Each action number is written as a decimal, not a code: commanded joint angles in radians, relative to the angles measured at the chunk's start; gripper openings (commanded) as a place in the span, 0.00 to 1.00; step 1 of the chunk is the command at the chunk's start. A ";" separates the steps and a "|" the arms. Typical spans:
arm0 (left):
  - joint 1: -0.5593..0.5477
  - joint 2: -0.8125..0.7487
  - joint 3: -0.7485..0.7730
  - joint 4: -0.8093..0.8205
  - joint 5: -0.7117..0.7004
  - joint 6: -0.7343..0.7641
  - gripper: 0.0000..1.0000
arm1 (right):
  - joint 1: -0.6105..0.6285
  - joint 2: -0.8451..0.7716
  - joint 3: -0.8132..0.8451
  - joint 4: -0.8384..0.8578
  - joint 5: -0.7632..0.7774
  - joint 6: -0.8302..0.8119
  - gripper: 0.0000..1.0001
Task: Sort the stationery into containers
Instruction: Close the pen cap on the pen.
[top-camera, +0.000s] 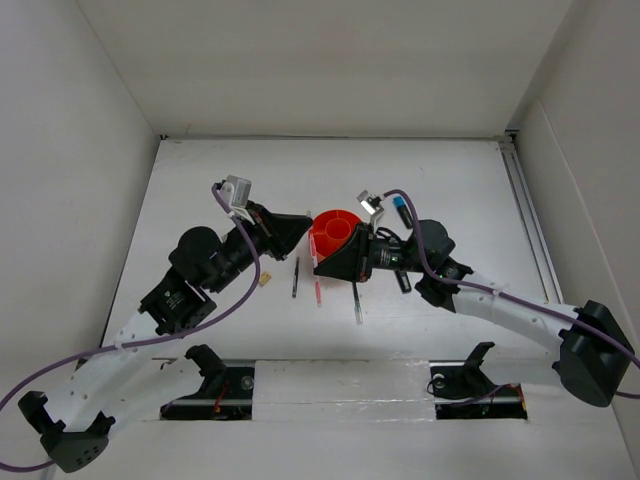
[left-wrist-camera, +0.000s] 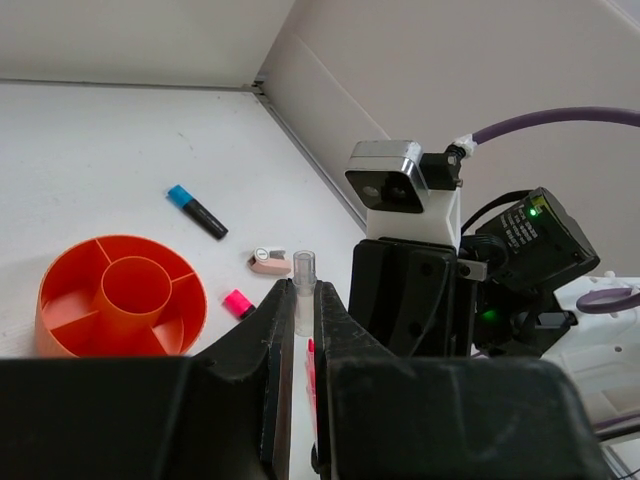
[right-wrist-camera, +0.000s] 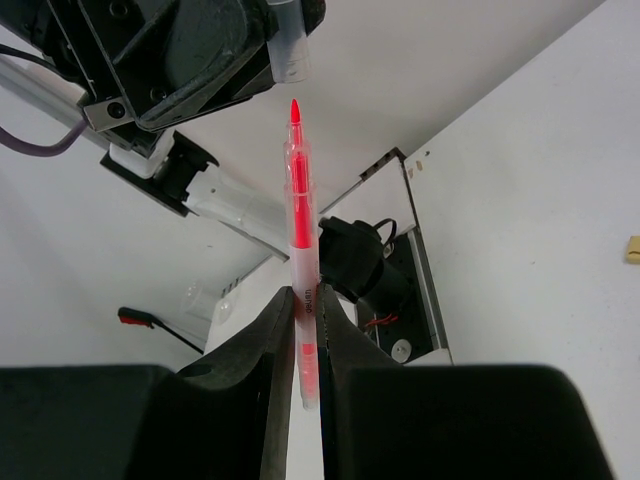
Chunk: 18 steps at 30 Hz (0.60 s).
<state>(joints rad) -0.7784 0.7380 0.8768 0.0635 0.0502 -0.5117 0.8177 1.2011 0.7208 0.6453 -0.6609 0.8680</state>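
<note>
My right gripper (right-wrist-camera: 305, 300) is shut on the pink pen (right-wrist-camera: 300, 230) and holds it up, its bare tip pointing at a clear cap (right-wrist-camera: 288, 45). My left gripper (left-wrist-camera: 303, 292) is shut on that clear cap (left-wrist-camera: 303, 272), and the pen tip (left-wrist-camera: 311, 350) sits just short of it. In the top view both grippers, left (top-camera: 306, 227) and right (top-camera: 320, 262), meet in the air beside the orange organizer (top-camera: 338, 230). The organizer (left-wrist-camera: 120, 310) looks empty in the left wrist view.
A blue-capped highlighter (left-wrist-camera: 196, 211), a pink-capped highlighter (left-wrist-camera: 238, 303) and a pinkish sharpener (left-wrist-camera: 268, 263) lie past the organizer. Thin pens (top-camera: 296, 277) (top-camera: 356, 300) and a tan eraser (top-camera: 265, 281) lie on the table in front. The scissors are not in view.
</note>
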 joint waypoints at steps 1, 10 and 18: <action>-0.001 -0.015 -0.001 0.048 0.019 0.016 0.00 | -0.005 0.005 0.035 0.080 0.010 -0.009 0.00; -0.001 -0.015 -0.019 0.058 0.037 0.016 0.00 | -0.005 -0.005 0.035 0.080 0.010 0.000 0.00; -0.001 -0.015 -0.029 0.067 0.046 0.016 0.00 | -0.025 -0.005 0.035 0.080 0.010 0.000 0.00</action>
<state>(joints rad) -0.7784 0.7364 0.8570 0.0719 0.0769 -0.5098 0.7990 1.2049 0.7208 0.6582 -0.6601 0.8684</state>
